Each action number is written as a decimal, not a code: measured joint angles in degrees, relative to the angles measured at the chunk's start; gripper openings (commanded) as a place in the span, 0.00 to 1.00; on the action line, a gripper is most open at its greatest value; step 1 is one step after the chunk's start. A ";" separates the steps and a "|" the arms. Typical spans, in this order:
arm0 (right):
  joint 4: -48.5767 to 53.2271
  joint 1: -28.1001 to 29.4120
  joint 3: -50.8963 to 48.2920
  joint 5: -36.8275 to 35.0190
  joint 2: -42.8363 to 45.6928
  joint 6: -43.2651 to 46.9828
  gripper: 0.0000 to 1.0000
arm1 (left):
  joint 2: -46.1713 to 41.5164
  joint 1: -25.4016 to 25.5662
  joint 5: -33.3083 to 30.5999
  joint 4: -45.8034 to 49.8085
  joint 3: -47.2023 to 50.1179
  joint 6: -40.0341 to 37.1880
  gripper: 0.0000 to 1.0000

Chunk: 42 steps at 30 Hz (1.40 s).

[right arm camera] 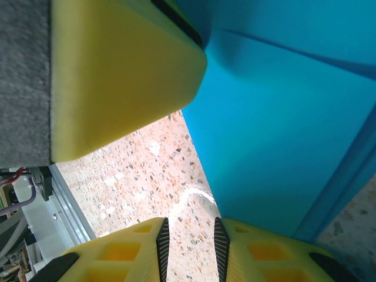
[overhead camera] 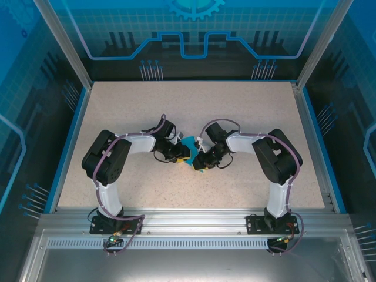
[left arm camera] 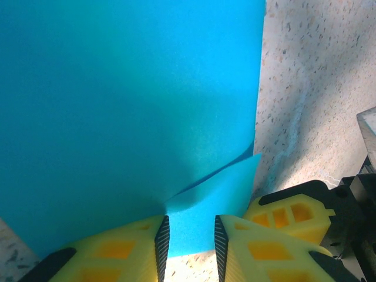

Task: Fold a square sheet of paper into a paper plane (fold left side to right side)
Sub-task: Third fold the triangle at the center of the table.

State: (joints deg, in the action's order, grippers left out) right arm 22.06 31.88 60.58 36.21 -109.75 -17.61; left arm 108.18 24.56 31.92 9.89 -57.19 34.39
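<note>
The square sheet of paper [overhead camera: 189, 146], bright blue, lies at the middle of the table between both grippers, partly covered by them. In the left wrist view the sheet [left arm camera: 129, 100] fills most of the picture, and a lifted pointed flap [left arm camera: 214, 191] lies in the gap of my left gripper [left arm camera: 192, 249], whose jaws stand a little apart and do not press it. My right gripper [right arm camera: 188, 249] is open over bare table [right arm camera: 147, 170], beside the sheet's edge [right arm camera: 282, 117], which shows a crease and a second layer. The paper plane is still unfinished. Both grippers [overhead camera: 187, 157] [overhead camera: 200, 166] nearly touch.
The left gripper's yellow finger [right arm camera: 123, 70] looms close in the right wrist view, and the right gripper's finger [left arm camera: 294, 214] sits beside the left one. Speckled tabletop [overhead camera: 264, 111] spreads all round, bounded by a blue rim and dark blue patterned walls.
</note>
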 measured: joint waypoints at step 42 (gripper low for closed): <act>0.42 -3.23 -2.10 -0.22 -0.48 -3.85 0.00 | -9.25 3.45 -2.29 2.27 0.09 0.04 0.29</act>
State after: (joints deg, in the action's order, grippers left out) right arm 22.48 28.64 58.48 35.99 -110.24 -21.45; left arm 98.94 28.01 29.63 12.16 -57.10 34.44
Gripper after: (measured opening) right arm 0.042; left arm 0.298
